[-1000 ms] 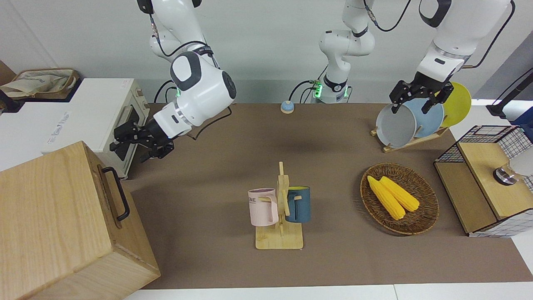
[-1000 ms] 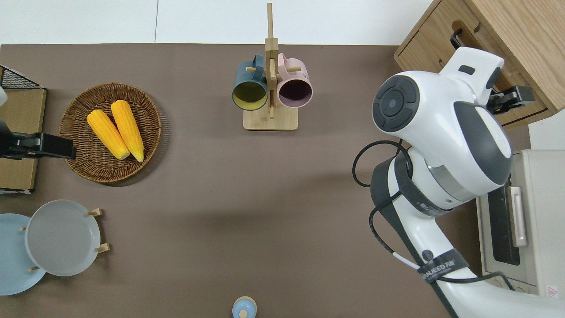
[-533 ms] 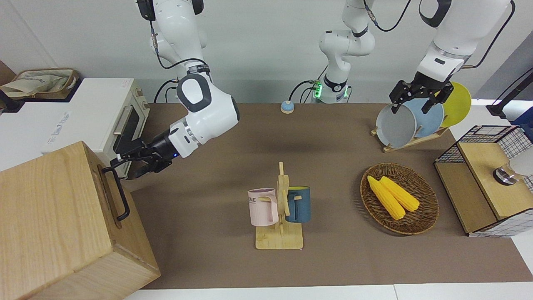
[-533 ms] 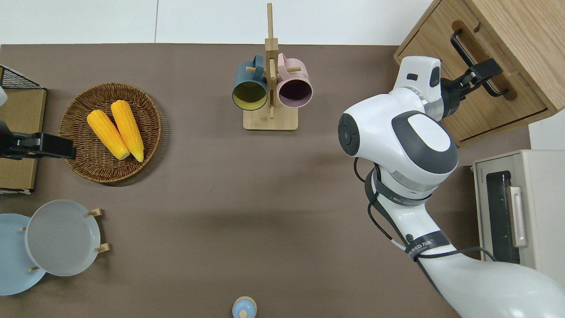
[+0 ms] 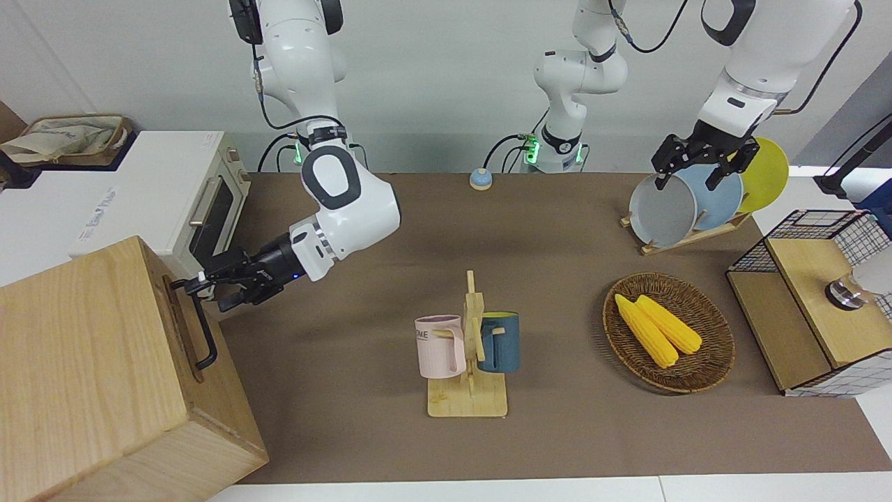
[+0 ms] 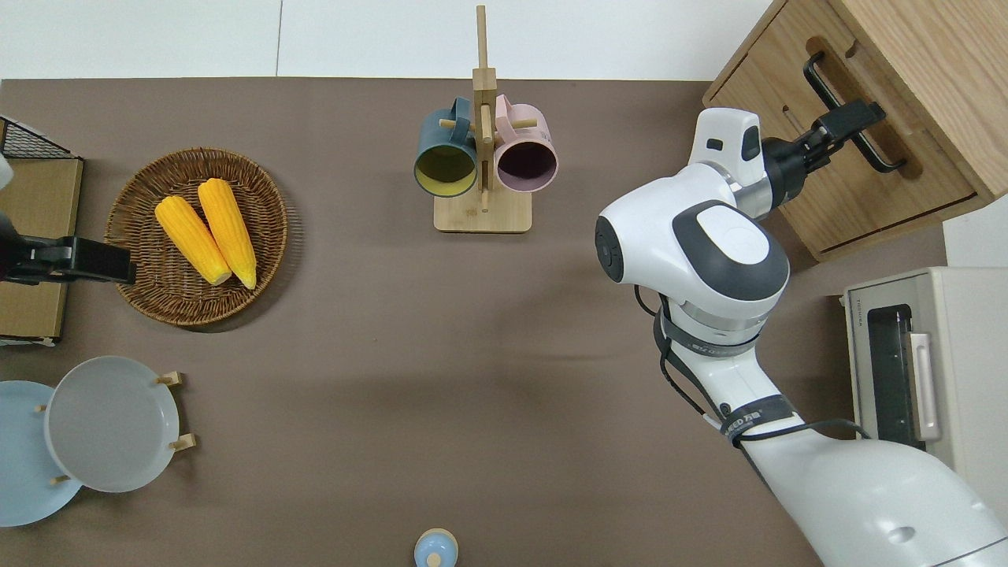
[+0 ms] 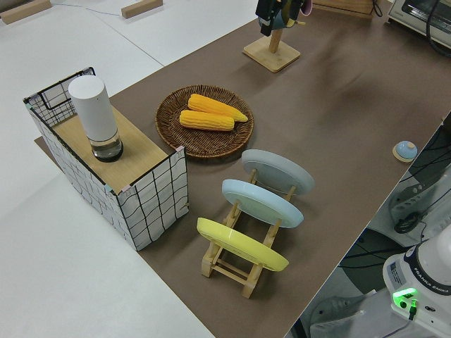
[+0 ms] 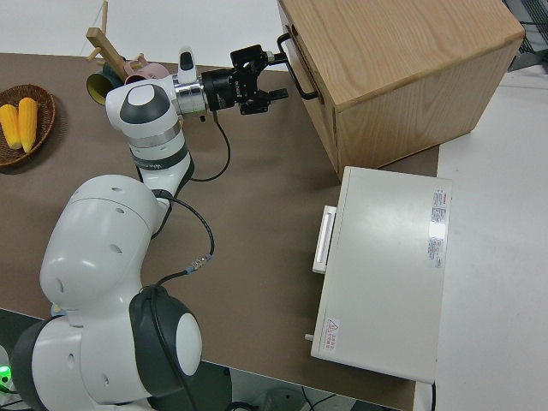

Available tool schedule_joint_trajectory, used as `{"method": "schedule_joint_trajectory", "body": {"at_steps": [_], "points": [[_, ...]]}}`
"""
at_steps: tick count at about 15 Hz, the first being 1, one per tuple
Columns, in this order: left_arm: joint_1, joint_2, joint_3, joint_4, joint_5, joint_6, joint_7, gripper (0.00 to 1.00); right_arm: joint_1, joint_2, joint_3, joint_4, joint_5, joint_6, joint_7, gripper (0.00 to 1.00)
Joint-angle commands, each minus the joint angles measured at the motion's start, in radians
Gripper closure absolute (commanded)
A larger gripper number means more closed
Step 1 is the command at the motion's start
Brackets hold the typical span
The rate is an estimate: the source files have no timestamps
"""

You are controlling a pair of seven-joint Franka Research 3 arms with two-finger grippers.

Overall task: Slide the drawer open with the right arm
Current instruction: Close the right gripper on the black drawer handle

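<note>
At the right arm's end of the counter, the right hand is coming down to the bar handle of the drawer, over the handle's middle. The fingers are open and not yet around the bar. The drawer sits in the cabinet, front flush, so not yet open by my read.

Risks from here:
- Off-centre grip. The hand is over the bar's middle, not one end. A pull from one end could skew a wide shallow drawer on its runners and jam it.
- Weak grip. If the fingers aren't firmly closed, they could slide along or off the bar once the pull starts, and the drawer stays put.
- Pull direction. The cabinet stands angled to the counter edge. A pull not square to the drawer front loads the handle sideways instead of sliding the drawer.
- Cabinet drag. I see nothing holding the cabinet down. A sticky drawer might drag the whole box across the counter.
- Clearance. The oven is near the hand, on its robot side, and the arm's elbow hangs over open counter. A retreat swinging toward the oven could clip it.

Left arm is parked.
</note>
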Motion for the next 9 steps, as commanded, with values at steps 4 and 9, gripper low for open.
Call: {"method": "schedule_joint_trajectory", "body": {"at_steps": [4, 9], "points": [[-0.017, 0.012, 0.016, 0.020, 0.014, 0.001, 0.006, 0.00, -0.023, 0.035, 0.004, -0.021, -0.111, 0.009, 0.117, 0.030], [-0.017, 0.012, 0.016, 0.020, 0.014, 0.001, 0.006, 0.00, -0.022, 0.048, 0.003, -0.018, -0.126, 0.003, 0.119, 0.372]]}}
